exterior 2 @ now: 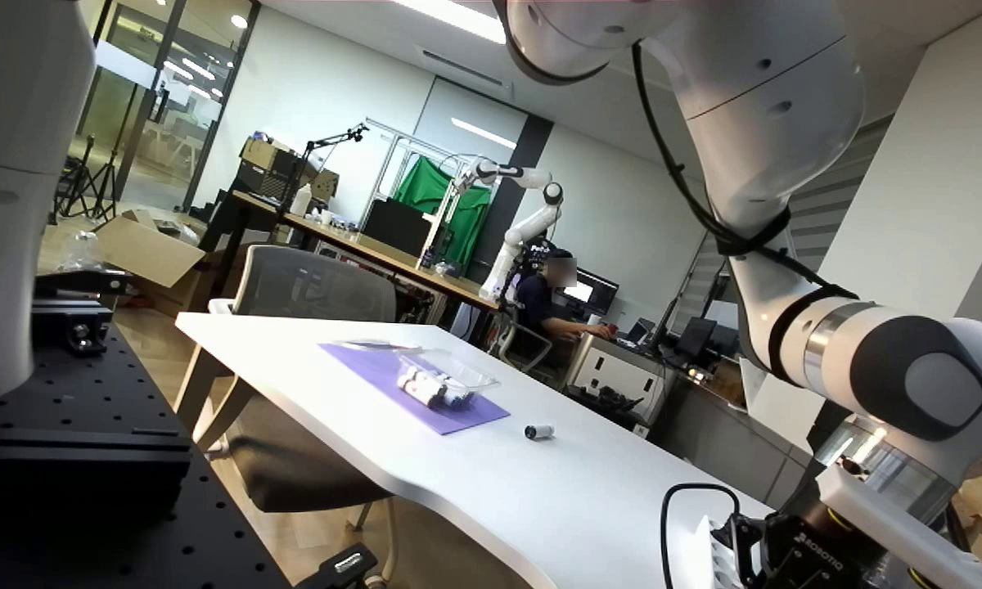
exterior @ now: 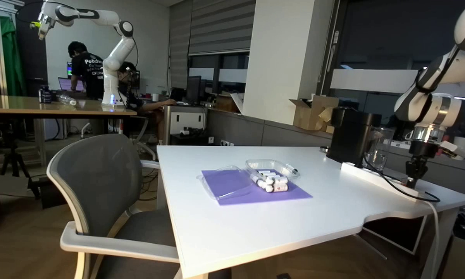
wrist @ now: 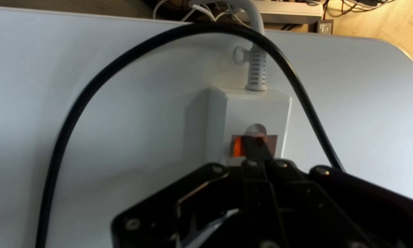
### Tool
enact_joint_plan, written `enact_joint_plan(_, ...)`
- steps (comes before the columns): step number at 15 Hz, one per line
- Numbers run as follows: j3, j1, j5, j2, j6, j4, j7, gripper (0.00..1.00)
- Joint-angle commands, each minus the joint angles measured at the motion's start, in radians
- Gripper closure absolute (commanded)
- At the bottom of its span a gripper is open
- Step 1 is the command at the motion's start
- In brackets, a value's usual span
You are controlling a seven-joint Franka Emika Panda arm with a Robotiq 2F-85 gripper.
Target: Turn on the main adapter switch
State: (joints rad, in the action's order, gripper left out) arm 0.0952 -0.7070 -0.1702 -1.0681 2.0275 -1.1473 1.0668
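Note:
The main adapter is a long white power strip (exterior: 387, 182) lying on the white table. Its cord end shows in the wrist view (wrist: 239, 106). The switch (wrist: 238, 147) is an orange-red rocker in a brownish window on the strip's top. Its left part shows bright orange. My gripper (wrist: 256, 148) is shut with nothing visible between its fingers. Its dark fingertips lie over the middle and right of the switch and hide part of it. They appear to be on or very close to it. In an exterior view, the gripper (exterior: 411, 182) points down at the strip's near end.
A black cable (wrist: 79, 100) loops around the strip's end. A black machine (exterior: 352, 133) stands behind the strip. A purple mat (exterior: 232, 193) holds several small white bottles (exterior: 273, 182) and a clear plastic container (exterior: 273, 164). A small cylinder (exterior 2: 539, 431) lies on the table.

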Motion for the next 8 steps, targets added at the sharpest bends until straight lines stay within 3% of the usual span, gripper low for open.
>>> enact_joint_plan(1,0.000,0.010,0.006,-0.016,0.026,0.010,0.004,1.00)
enact_joint_plan(8,0.009,0.049,0.023,0.022,0.137,-0.093,-0.007,1.00)
